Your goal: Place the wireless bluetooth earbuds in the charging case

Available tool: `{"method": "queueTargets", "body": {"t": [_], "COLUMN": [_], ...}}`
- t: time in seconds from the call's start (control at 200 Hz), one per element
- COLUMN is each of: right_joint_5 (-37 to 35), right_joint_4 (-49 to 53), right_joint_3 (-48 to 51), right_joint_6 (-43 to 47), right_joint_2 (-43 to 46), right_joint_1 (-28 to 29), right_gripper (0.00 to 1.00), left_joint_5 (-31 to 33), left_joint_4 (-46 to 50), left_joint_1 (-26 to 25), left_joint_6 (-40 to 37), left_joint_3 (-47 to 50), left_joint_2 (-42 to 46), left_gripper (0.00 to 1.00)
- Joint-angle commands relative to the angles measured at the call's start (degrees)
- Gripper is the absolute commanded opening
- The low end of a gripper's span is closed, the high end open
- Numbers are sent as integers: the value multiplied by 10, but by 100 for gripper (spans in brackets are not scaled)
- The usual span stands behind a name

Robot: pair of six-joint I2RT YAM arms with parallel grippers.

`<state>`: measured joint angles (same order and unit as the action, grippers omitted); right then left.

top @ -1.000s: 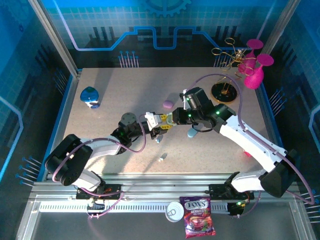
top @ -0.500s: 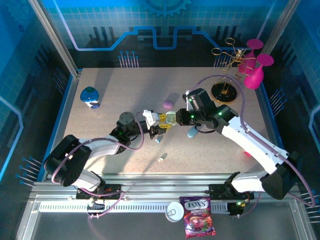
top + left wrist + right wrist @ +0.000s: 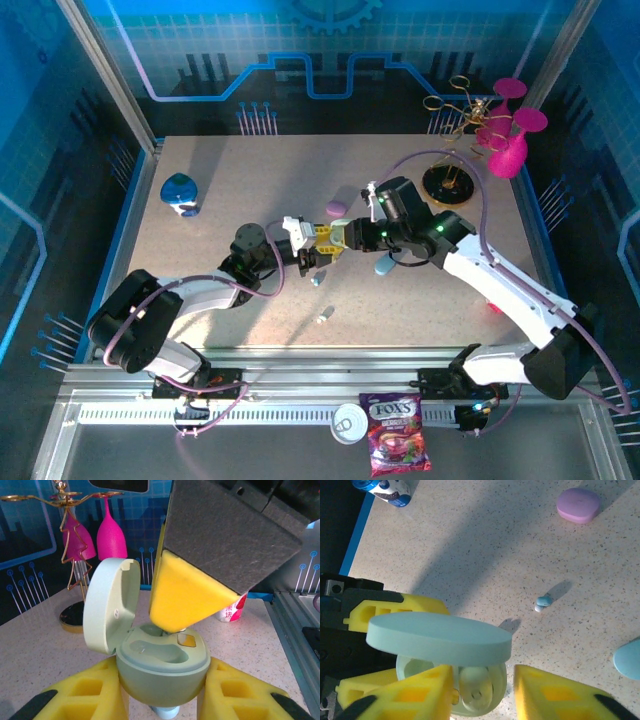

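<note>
My left gripper [image 3: 308, 246] is shut on an open pale green charging case [image 3: 165, 667], its lid [image 3: 107, 605] tipped up to the left. From above, my right gripper [image 3: 483, 687] stands over the case with its jaws apart. A pale green earbud [image 3: 476, 689] sits in a slot of the case between its fingers, close to the left pad. In the left wrist view one yellow pad [image 3: 187, 597] of the right gripper dips into the case. Two loose earbuds lie on the table, a blue one [image 3: 316, 281] and a grey one [image 3: 323, 316].
A purple case [image 3: 335, 209] lies behind the grippers and a blue case [image 3: 385, 266] just right of them. A blue object [image 3: 180, 193] sits at the far left. Pink goblets [image 3: 510, 140] and a gold stand [image 3: 447, 183] are at the back right.
Both grippers have stayed nearly in place, the case still held. The right gripper stays over the open case.
</note>
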<state>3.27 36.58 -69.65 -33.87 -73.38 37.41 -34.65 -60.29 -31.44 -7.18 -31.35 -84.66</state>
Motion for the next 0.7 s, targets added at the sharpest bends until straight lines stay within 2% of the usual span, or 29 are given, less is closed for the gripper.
{"method": "queueTargets", "body": {"t": [0.0, 0.095, 0.37, 0.695], "right_joint_5": [-9, -13, -25, -18], "right_joint_4": [-14, -22, -34, -77], "right_joint_3": [9, 15, 35, 131], "right_joint_6": [10, 11, 8, -15], "right_joint_2": [37, 51, 68, 135], "right_joint_1": [-6, -9, -15, -25], "right_gripper": [45, 49, 49, 51], "left_joint_5": [-26, -33, -51, -71], "left_joint_4": [-40, -45, -70, -200], "left_joint_1": [7, 9, 20, 88], "left_joint_6": [18, 23, 35, 127], "left_joint_3": [-1, -2, 5, 44], "left_joint_2": [-1, -3, -2, -18], "left_gripper": [19, 19, 19, 19]}}
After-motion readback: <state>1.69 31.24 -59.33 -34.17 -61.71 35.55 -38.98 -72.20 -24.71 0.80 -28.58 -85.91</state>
